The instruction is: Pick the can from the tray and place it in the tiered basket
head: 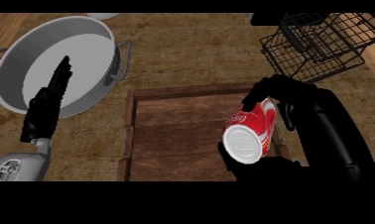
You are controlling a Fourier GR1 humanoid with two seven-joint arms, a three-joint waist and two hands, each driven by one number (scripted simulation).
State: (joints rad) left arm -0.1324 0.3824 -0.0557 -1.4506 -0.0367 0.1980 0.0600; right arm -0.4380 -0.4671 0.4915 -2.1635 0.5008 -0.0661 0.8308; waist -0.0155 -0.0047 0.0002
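I have the can [253, 131] in my right hand [307, 104]: the fingers curl over its upper end and the thumb side wraps it from the right. The can is tilted, silver end turned up toward me, and sits over the right edge of the wooden tray [176, 119]. From this angle I judge it is clear of the tray floor, though I cannot see the gap under it.

So the pick looks done. What is left is the carry and the release. The tiered basket [315, 44] stands at the far right corner of the counter [190, 49], beyond the tray and apart from the can, so I need to travel away from me and slightly right, then lower into a tier.

My left hand [50, 99] rests with straight fingers pressed together over the grey pan [95, 26] at the counter's left edge, holding nothing.
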